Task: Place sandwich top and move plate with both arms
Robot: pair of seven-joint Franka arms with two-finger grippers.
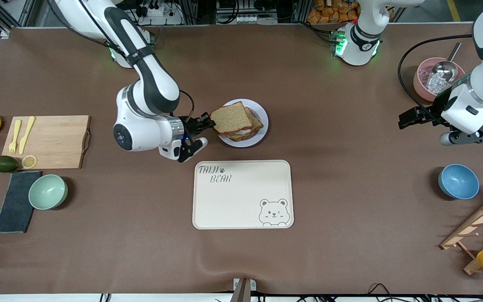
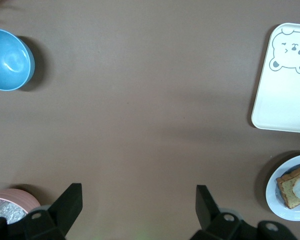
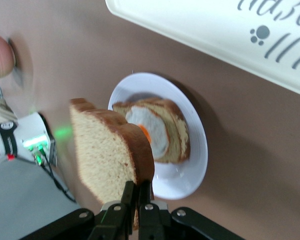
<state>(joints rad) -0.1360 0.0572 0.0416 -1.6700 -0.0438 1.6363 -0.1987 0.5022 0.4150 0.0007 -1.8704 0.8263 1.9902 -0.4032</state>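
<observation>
Over plate (image 1: 260, 112): right gripper (image 1: 210, 123) pinching sandwich top (image 1: 231, 118)

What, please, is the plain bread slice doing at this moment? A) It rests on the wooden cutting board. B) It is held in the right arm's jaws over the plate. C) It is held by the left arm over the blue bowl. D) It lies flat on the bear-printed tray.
B: the right gripper is shut on the sandwich top, holding it over the plate, where the egg slice lies.
</observation>
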